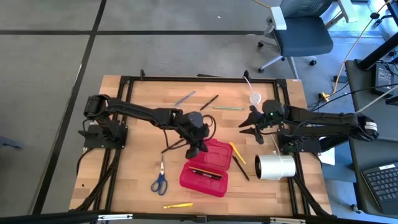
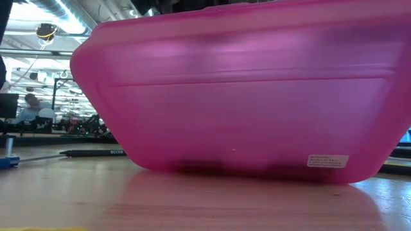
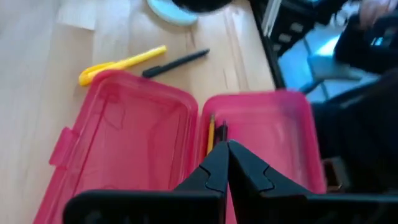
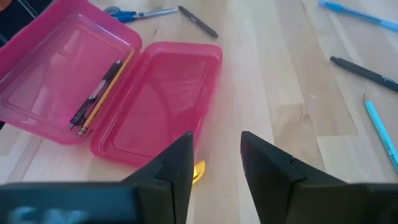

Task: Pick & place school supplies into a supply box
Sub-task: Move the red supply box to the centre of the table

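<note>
The supply box (image 1: 205, 167) is pink-red translucent plastic and lies open on the table. A pencil and a black pen (image 4: 99, 93) lie in its near half. My left gripper (image 3: 228, 155) is shut with nothing between its fingers, and hangs over the box's hinge line (image 1: 198, 147). My right gripper (image 4: 214, 165) (image 1: 252, 123) is open over bare table, right of and beyond the box. Blue-handled scissors (image 1: 160, 180) and a yellow pen (image 1: 177, 205) lie near the box's left and near sides. Another yellow pen (image 1: 237, 152) and a black pen (image 1: 241, 168) lie at its right.
A big white roll (image 1: 275, 166) lies right of the box and a small white disc (image 1: 255, 97) sits near the far edge. A blue pen (image 1: 185, 98), a black pen (image 1: 209, 102) and a green pencil (image 1: 228, 108) lie toward the far edge. The box wall (image 2: 244, 96) fills the low view.
</note>
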Motion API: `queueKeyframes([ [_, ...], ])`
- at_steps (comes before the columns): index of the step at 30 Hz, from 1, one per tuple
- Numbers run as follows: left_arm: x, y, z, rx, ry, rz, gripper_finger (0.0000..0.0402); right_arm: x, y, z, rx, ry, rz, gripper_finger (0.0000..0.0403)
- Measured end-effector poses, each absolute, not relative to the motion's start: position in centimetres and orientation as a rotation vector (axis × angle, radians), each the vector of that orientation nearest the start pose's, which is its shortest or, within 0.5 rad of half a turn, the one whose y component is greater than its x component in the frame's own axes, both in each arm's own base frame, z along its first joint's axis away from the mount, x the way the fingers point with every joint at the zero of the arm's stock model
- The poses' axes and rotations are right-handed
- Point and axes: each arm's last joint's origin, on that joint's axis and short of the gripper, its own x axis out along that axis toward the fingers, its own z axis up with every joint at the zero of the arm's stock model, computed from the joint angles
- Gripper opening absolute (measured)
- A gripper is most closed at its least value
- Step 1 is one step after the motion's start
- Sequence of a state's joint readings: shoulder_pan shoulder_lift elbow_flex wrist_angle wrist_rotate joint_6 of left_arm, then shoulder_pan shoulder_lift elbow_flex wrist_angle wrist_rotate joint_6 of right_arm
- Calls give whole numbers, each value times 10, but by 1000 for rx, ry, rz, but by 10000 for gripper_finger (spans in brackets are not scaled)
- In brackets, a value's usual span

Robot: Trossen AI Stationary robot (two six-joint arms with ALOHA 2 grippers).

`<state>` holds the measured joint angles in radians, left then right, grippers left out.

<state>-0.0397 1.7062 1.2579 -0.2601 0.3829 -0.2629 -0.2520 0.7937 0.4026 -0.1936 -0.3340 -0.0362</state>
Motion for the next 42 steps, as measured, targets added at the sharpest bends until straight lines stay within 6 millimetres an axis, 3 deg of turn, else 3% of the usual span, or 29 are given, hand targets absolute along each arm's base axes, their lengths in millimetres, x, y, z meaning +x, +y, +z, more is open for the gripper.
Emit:
queueKeyframes([
  [9,368,-28,242,-246,841,-256,1,169,-34,199,181,551,75,137],
  [24,358,-90,242,-190,864,-422,1,178,-36,193,187,550,73,137],
  [33,368,-121,204,-177,927,-447,1,178,-36,193,242,556,58,137],
  [42,375,-135,175,-189,975,-471,1,178,-36,193,262,557,54,137],
])
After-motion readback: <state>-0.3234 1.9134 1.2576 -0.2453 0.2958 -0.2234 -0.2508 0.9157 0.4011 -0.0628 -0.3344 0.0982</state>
